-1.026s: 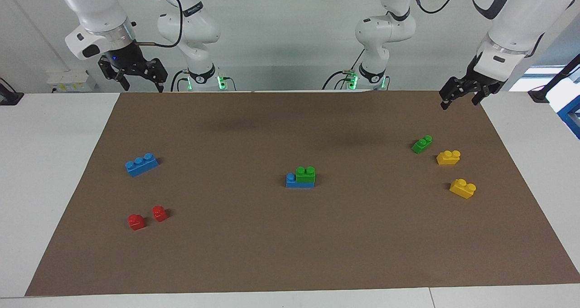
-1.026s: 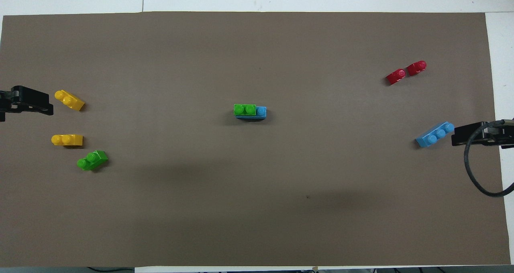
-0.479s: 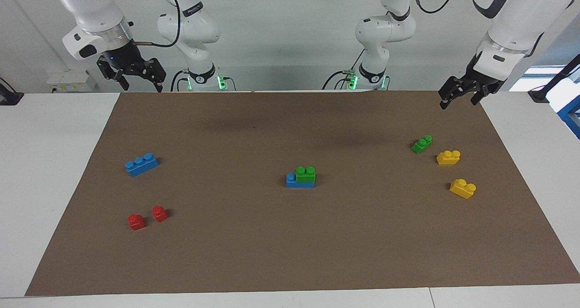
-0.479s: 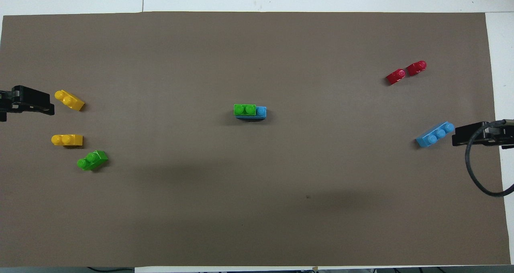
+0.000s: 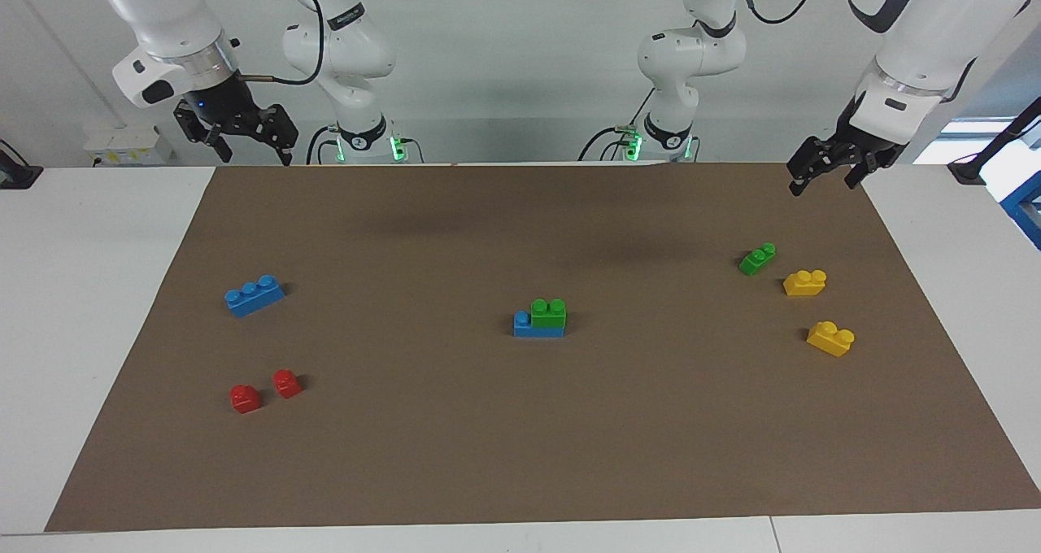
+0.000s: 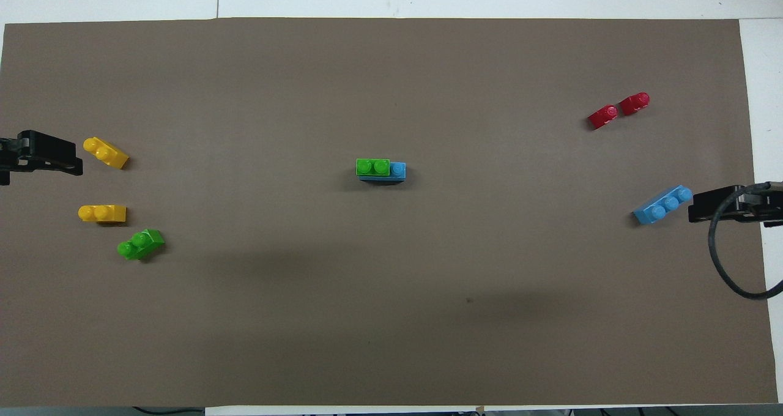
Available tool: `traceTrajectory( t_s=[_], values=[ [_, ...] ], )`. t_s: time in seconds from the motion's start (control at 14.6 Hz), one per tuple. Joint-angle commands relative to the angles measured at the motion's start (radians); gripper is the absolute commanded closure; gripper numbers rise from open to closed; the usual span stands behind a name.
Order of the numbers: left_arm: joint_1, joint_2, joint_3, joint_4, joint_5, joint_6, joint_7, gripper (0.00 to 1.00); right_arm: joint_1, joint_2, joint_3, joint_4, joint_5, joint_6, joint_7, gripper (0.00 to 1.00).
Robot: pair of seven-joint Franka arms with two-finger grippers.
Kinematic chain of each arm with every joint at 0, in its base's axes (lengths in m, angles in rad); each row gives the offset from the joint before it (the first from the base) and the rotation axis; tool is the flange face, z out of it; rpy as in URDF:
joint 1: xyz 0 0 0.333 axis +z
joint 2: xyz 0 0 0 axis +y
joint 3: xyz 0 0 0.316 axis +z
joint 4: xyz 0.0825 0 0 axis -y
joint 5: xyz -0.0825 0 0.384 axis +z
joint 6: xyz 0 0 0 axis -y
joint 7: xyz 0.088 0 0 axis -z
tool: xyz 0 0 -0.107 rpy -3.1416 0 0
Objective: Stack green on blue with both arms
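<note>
In the middle of the brown mat the green brick (image 5: 548, 311) (image 6: 373, 166) sits on top of the blue brick (image 5: 537, 329) (image 6: 397, 170). It covers two of the blue studs, and the one toward the right arm's end stays bare. My left gripper (image 5: 823, 180) (image 6: 61, 159) hangs open and empty over the mat's edge at the left arm's end. Over the mat's edge at the right arm's end, my right gripper (image 5: 254, 156) (image 6: 697, 205) is raised, open and empty. Neither gripper touches a brick.
A second blue brick (image 5: 254, 295) lies toward the right arm's end, with two red bricks (image 5: 264, 390) farther from the robots. Toward the left arm's end lie another green brick (image 5: 757, 259) and two yellow bricks (image 5: 805, 282) (image 5: 830, 338).
The right gripper has not moved. The left gripper and all the bricks have stayed where they were.
</note>
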Motion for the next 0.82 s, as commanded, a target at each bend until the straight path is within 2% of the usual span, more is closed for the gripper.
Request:
traceTrajectory(
  t_s=[0.0,0.75],
  values=[
    [-0.012,-0.028,0.013,-0.027,-0.012,0.015,0.005,0.0,-0.011,-0.017,0.007,-0.011,0.019,-0.007,0.026,0.0],
    [-0.012,-0.028,0.013,-0.025,-0.012,0.013,0.005,0.0,-0.001,-0.018,0.015,-0.011,0.018,0.002,0.058,0.0]
  ],
)
